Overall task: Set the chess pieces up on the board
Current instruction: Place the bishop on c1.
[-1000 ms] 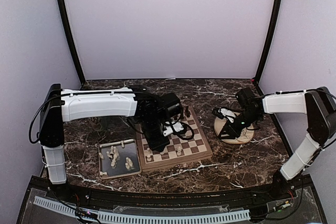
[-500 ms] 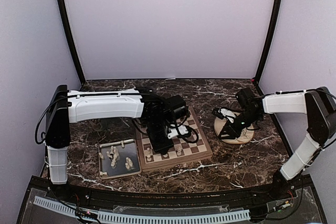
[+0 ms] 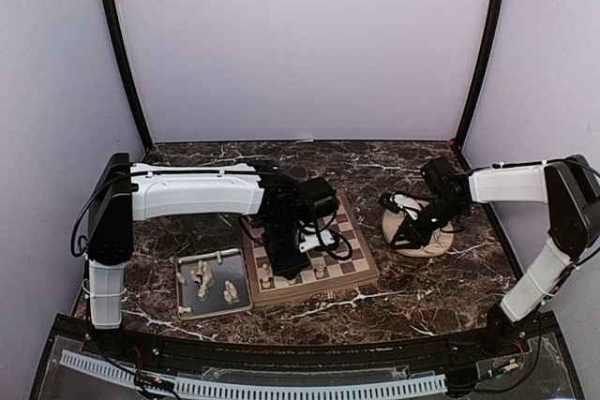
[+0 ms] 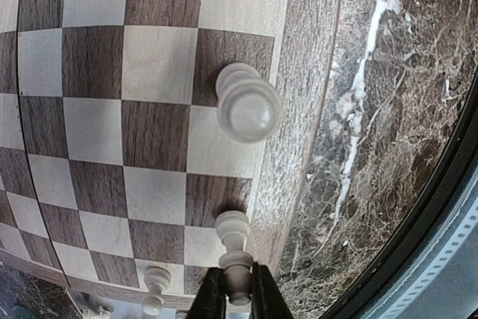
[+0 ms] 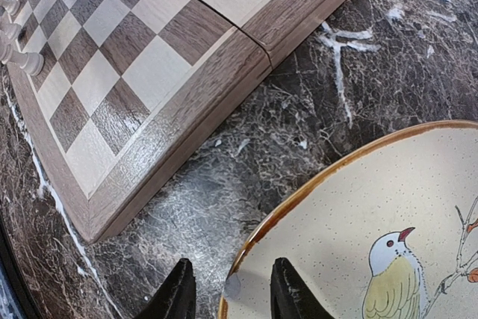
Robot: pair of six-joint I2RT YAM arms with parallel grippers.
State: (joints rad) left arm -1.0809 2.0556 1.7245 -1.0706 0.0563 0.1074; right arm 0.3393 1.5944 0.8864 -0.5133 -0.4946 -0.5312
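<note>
Okay, left arm (image 3: 197,192) stretches sideways from its base, over the tray (image 3: 214,306) to the board (image 3: 354,264), with the wrist bent straight down over the near rows. Left gripper (image 4: 237,300) is pinched closed on the head of a white piece (image 4: 233,255). That piece hangs base-down over the board's edge row, right by the pale border; can't tell if the base touches the wood. A white pawn (image 4: 249,106) stands upright a little further along the same edge row, and another small white piece (image 4: 154,283) stands on the held one's other side. Loose white pieces (image 3: 202,278) lie piled in the tray, which sits just left of the board. Right arm (image 3: 506,183) is folded with the elbow high and the forearm reaching left, wrist angled down over the bird plate (image 5: 358,207), right of the board and apart from it. Right gripper (image 5: 230,282) has its fingers spread with nothing clamped between them, hovering at the plate's rim above the marble table (image 5: 224,147).
</note>
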